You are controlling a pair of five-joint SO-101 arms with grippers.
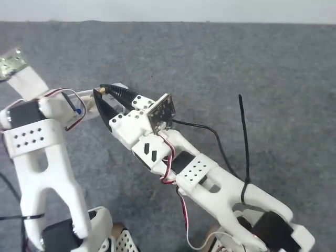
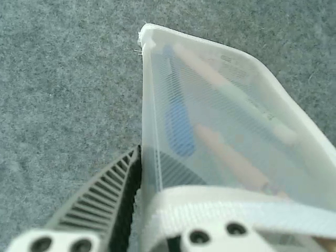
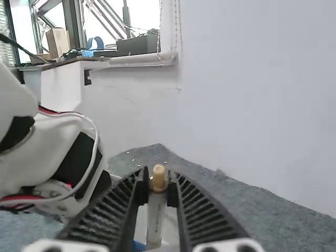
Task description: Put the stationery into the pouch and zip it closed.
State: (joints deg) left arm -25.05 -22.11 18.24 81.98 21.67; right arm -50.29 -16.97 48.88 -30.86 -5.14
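Note:
My left gripper is shut on the edge of a translucent mesh pouch, which hangs over the grey carpet. Inside the pouch lie a blue pen and wooden pencils. My right gripper is shut on a white pencil with a tan end, held upright between its black fingers. In the high view the right gripper sits right against the left arm's wrist, and the two arms hide part of the pouch.
Grey carpet covers the table, open toward the back and right. A black cable rises beside the right arm. A white wall and a window ledge stand behind.

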